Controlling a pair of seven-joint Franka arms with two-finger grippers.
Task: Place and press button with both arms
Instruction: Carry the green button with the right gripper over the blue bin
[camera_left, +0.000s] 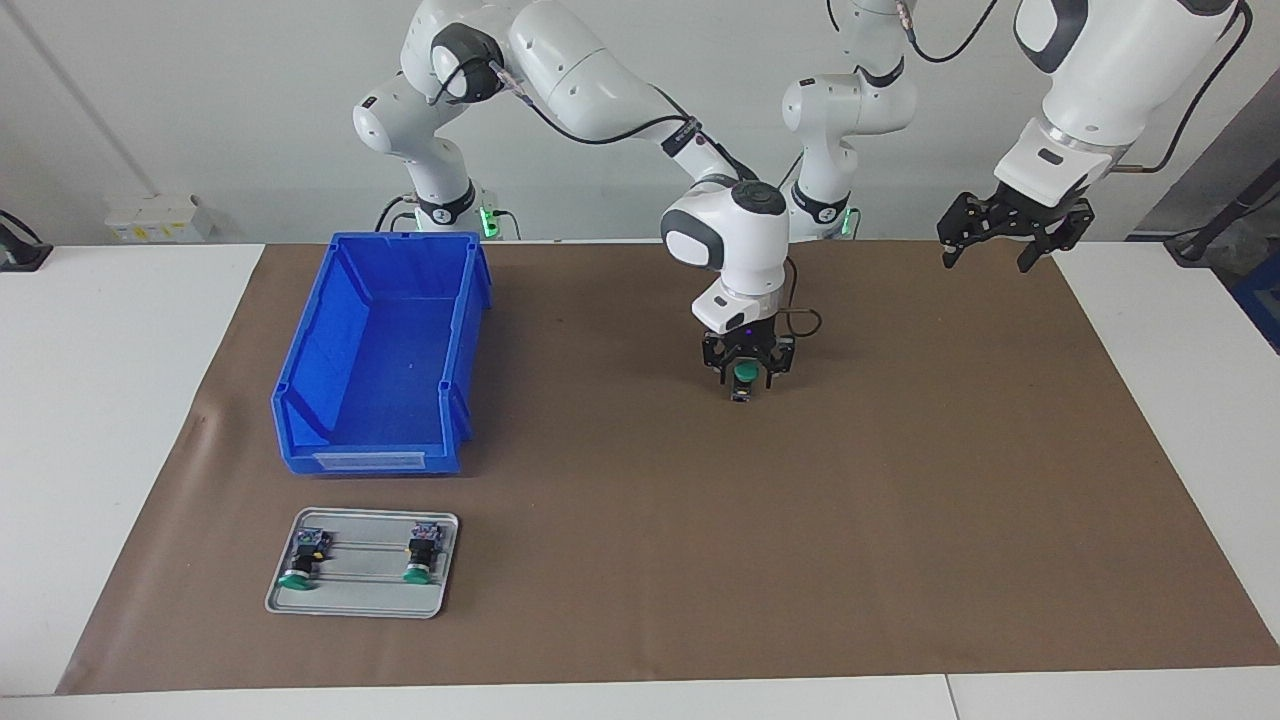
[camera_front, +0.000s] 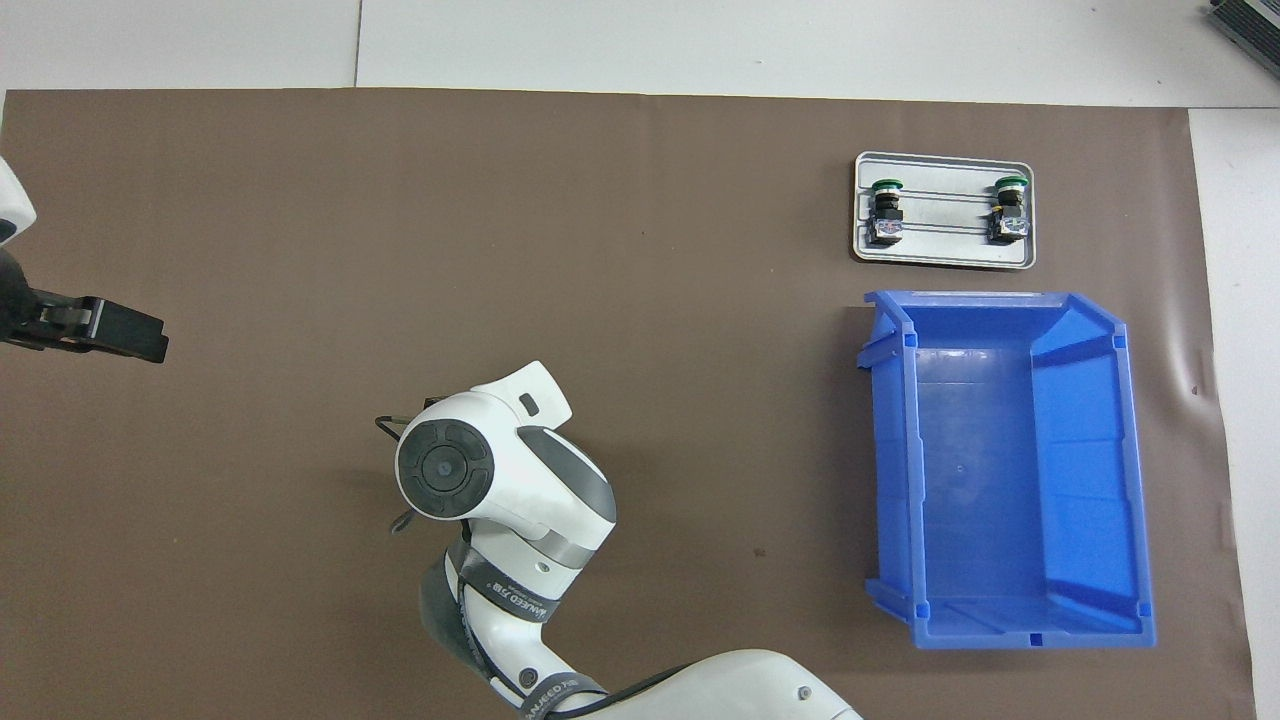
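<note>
The right gripper (camera_left: 746, 378) hangs low over mid-worktop (camera_left: 900, 500), fingers closing around the button (camera_left: 743, 377) on the brown mat. The left gripper (camera_left: 1010, 235) waits raised over the mat's edge, fingers spread apart

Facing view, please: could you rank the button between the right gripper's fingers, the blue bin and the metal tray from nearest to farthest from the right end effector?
1. The button, between the right end effector's open fingers over the brown mat.
2. The blue bin, toward the right arm's end.
3. The metal tray, farther from the robots than the bin.
</note>
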